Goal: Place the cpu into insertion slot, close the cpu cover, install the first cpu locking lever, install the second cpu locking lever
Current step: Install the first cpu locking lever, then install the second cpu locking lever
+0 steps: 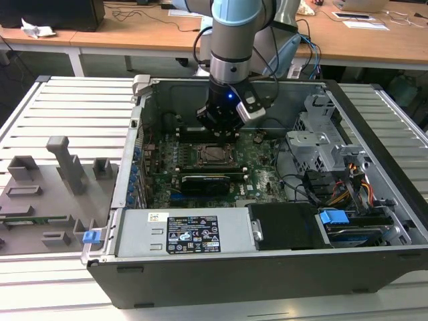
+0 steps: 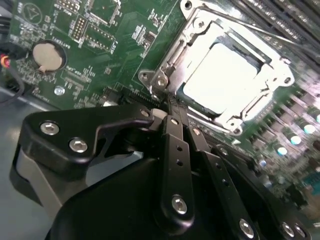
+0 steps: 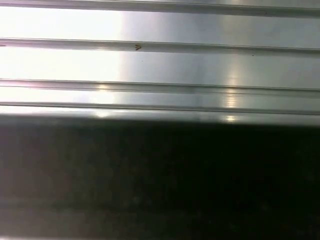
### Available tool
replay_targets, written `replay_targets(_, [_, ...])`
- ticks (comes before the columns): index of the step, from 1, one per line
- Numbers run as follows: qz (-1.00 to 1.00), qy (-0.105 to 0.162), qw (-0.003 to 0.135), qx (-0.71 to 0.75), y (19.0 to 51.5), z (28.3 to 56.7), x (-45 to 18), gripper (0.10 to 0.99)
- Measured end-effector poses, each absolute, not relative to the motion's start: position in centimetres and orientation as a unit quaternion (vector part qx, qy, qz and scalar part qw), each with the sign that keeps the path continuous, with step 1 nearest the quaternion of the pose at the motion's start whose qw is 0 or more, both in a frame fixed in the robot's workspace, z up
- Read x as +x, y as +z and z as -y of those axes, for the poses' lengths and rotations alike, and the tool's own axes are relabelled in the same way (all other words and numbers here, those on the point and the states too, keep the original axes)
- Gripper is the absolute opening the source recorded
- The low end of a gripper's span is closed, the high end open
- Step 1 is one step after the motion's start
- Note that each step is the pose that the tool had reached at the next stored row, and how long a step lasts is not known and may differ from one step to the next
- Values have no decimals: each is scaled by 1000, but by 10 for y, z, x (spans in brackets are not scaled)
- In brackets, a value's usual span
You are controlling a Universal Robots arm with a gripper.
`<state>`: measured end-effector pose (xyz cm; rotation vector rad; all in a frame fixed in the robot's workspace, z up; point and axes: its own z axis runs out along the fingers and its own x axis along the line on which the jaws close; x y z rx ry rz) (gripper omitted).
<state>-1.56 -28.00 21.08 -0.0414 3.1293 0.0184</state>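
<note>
Cpu [image 2: 227, 75]: flat square chip, pale silvery top, washed bright in the second wrist view. It lies seated in the insertion slot [image 1: 215, 154], mid-motherboard [image 1: 257, 167], inside the open computer case [image 1: 374, 221] that rests on the ribbed metal desk [image 1: 73, 107].

Cpu cover [image 2: 192, 37]: thin silvery frame with a large central window, lying down flat over the chip; the chip's top shows through the window. A thin metal locking lever [image 2: 250, 27] runs along the far side of the frame.

Hand [image 2: 171, 105]: black fingers drawn together to a narrow tip, no gap seen between them, nothing held. The tip sits just beside the near corner of the cover, at its hinge hardware; contact cannot be told. In the exterior view the hand [image 1: 219, 130] hangs right over the socket's rear edge, arm upright.

Round coin battery [image 2: 48, 56] on the green board, well apart from the socket.
</note>
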Motion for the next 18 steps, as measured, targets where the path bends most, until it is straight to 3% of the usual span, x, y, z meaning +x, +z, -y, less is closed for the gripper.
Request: replay_targets(18, [-1000, 6, 6, -13, 217, 284, -15, 106])
